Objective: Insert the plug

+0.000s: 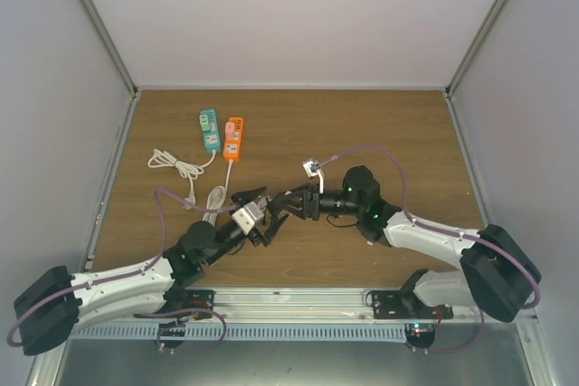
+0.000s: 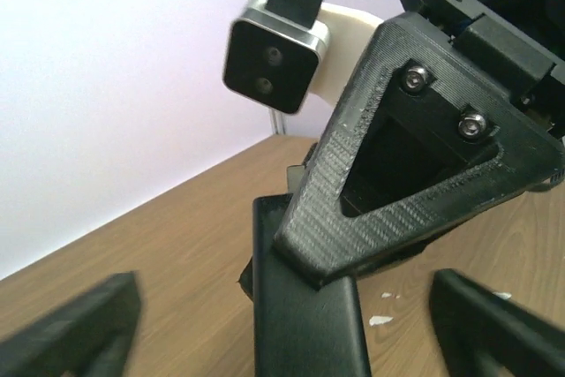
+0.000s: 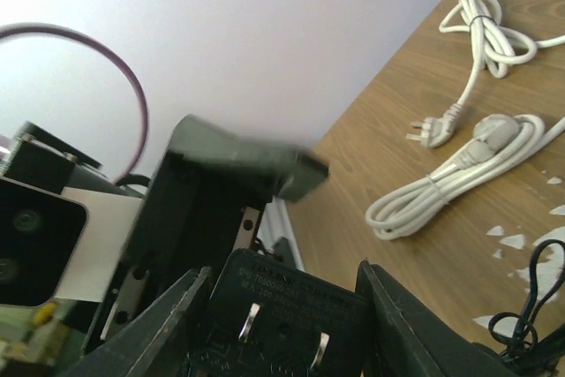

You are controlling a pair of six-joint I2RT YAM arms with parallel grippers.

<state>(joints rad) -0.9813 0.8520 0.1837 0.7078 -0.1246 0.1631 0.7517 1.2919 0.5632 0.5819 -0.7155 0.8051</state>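
plug [image 3: 282, 306] gripped by R end effector [image 3: 282, 282] | L end effector [image 2: 284, 293] wide, flanking plug

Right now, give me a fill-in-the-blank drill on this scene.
The right gripper holds a black plug with ____ metal prongs.
The left gripper stands ____.
Beside the teal power strip lies a second power strip, coloured ____.
Missing: two; open; orange.
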